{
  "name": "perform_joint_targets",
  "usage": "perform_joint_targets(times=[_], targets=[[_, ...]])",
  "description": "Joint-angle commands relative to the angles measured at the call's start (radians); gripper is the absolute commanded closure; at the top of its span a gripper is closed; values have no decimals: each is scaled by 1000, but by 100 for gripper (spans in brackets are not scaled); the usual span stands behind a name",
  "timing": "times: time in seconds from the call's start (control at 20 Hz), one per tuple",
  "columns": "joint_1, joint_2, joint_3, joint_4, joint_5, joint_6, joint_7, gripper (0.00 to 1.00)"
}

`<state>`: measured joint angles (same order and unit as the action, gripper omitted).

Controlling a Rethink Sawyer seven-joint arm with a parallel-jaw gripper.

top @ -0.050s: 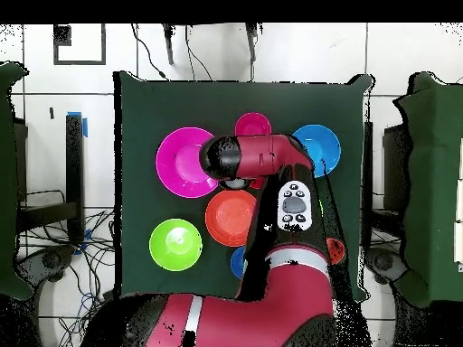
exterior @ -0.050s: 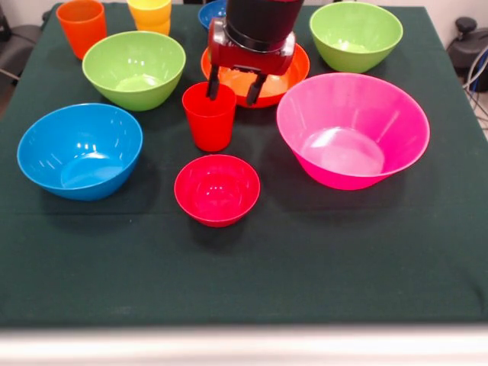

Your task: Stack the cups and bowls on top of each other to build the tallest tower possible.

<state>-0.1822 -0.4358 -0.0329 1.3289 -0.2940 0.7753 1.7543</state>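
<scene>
Jaws parted and empty, the gripper (exterior @ -0.050s: 235, 86) hangs just above the red cup (exterior @ -0.050s: 209, 116), which stands upright, mouth up, beside the big pink bowl (exterior @ -0.050s: 352, 130). Overhead, the arm (top @ -0.050s: 271, 163) hides that cup; the orange bowl (exterior @ -0.050s: 293, 72) shows partly.

- A dark green cloth (exterior @ -0.050s: 252, 274) is covering the counter (exterior @ -0.050s: 244, 343), whose pale front edge is showing below the cloth in the front view;
- A white tiled floor (top @ -0.050s: 298, 54) is lying around the counter in the overhead view, grey seams crossing it;
- Black cables (top @ -0.050s: 194, 56) are trailing over the tiles beyond the counter, and more cables (top @ -0.050s: 86, 248) are tangling at one side;
- Dark green furniture (top @ -0.050s: 432, 181) is standing at both side edges.
</scene>
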Motion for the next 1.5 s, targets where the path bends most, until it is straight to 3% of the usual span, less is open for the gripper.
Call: perform_joint_targets(times=[0.05,0.9,1.5], targets=[[-25,30,64,67,-99,-34,-112,0],[-51,126,108,57,-69,-70,-56,0],[-55,80,158,161,-61,-191,-47,0]])
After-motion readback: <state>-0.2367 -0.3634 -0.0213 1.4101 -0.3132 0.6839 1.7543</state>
